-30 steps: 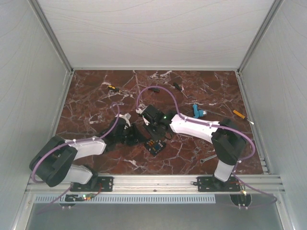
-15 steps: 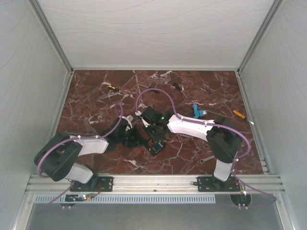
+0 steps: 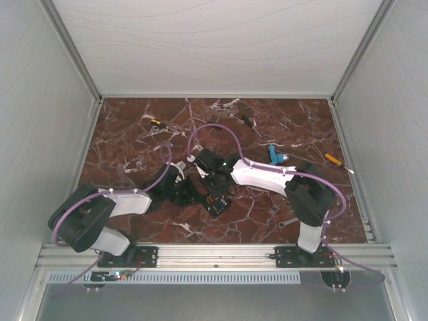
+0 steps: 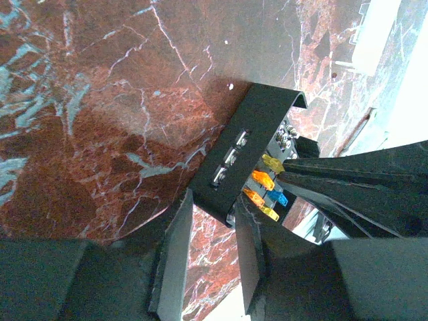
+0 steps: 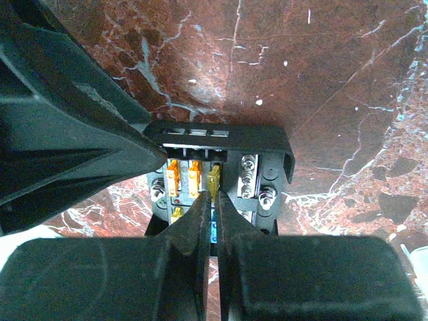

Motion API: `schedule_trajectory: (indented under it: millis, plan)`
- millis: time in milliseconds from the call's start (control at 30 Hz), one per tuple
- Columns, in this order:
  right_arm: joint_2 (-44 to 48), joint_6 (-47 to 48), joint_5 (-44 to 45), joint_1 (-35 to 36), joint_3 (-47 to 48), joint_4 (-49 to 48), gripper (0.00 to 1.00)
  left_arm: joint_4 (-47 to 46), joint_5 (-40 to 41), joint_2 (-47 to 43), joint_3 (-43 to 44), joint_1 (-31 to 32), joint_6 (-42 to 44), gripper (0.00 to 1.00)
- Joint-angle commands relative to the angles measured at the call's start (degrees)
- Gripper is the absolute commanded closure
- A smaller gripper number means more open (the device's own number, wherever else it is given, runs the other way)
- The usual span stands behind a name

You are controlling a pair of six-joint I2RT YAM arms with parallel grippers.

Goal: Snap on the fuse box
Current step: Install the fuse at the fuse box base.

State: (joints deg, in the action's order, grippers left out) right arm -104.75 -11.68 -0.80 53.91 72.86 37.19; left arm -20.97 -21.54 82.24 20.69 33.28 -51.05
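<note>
Nearest the arm bases, a small silvery piece [image 3: 290, 220] is lying on the dark red marble surface [image 3: 134, 147], close in front of the right arm's shoulder. A little farther in, the fuse box [image 3: 215, 202] is sitting flat on the surface near the middle, its coloured fuses showing from above. Both arms are reaching in over it.

The left gripper [image 4: 211, 206] is pointing at the box from the left. Its fingers are standing apart, with the surface showing through the gap. The box's black side wall is lying right at the fingertips, though the pictures do not settle whether they are touching it.

The right gripper [image 5: 212, 200] is hanging over the box from its far right side. Its fingers are drawn almost together, leaving only a thin slit, and a yellow and a blue fuse are showing between them. Their tips are sitting down among the orange and yellow fuses [image 5: 180, 177] in the middle of the box. The silver screw terminals [image 5: 257, 180] are lying just to one side of the tips.

Farther back on the right, a blue plastic piece [image 3: 275, 155] is lying beside the right arm, with a small orange item [image 3: 333, 159] beyond it. Near the far edge, a dark screwdriver [image 3: 247, 121] and a small black-and-yellow item [image 3: 157, 123] are resting well apart.
</note>
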Motion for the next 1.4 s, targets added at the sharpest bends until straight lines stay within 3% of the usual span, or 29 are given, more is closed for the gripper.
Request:
schedule_trajectory:
  millis: [0, 600, 1000, 1367]
  plan:
    - [-4.94, 0.93, 4.13, -1.17, -3.65, 2.45, 1.00, -2.23, -0.87, 1.06, 1.90, 0.54, -0.01, 0.71]
    - [-7.07, 0.99, 8.00, -4.72, -9.39, 3.39, 1.00, -1.94, -0.61, 1.26, 1.55, 0.54, -0.13, 0.76]
    - [-2.81, 3.18, 2.64, -0.22, -2.20, 1.35, 1.00, -2.60, -1.40, 1.96, 1.99, 0.56, -0.17, 0.76]
    - [2.09, 4.13, 0.91, -0.47, 1.41, -0.95, 0.84, -2.84, -1.84, 2.48, 2.60, 0.56, 0.45, 0.76]
